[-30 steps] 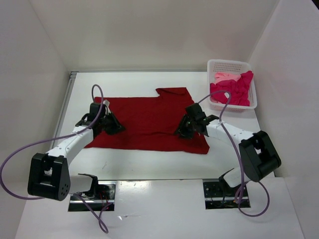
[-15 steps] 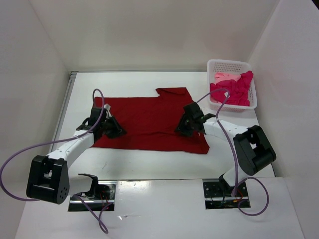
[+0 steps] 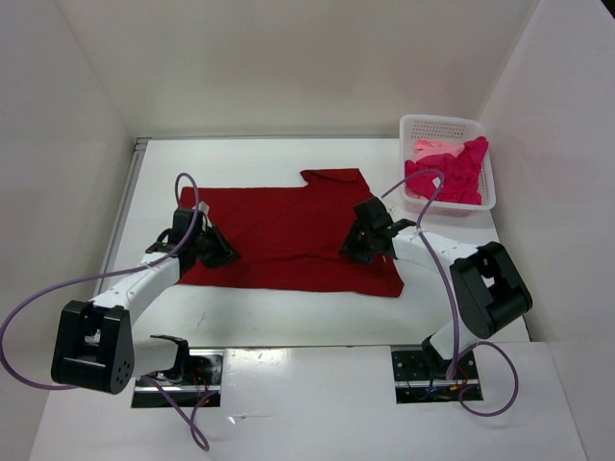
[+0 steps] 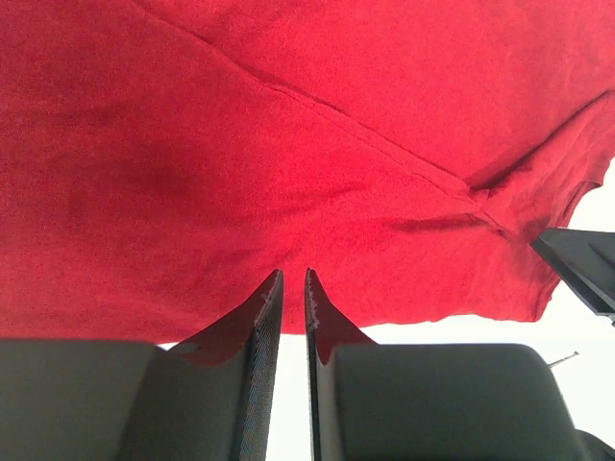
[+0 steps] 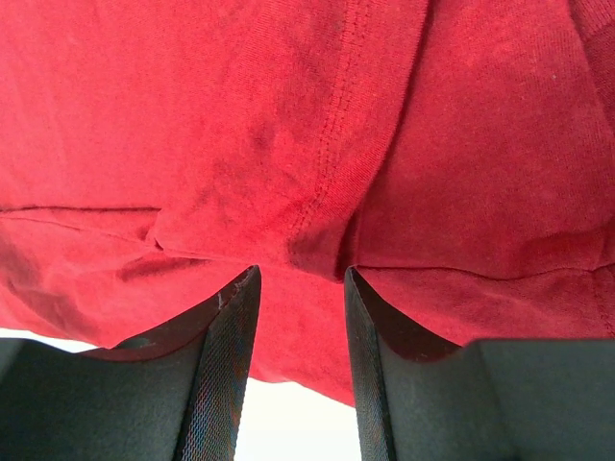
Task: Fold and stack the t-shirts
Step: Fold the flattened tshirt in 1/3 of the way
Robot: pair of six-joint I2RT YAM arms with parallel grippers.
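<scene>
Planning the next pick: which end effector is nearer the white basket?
Right. The right end effector is over the red shirt's side nearest the basket; the left end effector is over the shirt's opposite side.

White perforated basket [image 3: 444, 122], white table [image 3: 240, 161], white walls [image 3: 288, 67]

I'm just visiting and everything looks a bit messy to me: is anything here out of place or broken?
Nothing looks spilled or damaged. The dark red cloth t-shirt lies flat but uneven, a flap jutting toward the far edge. The magenta-pink shirt sits crumpled in the white perforated plastic basket.
</scene>
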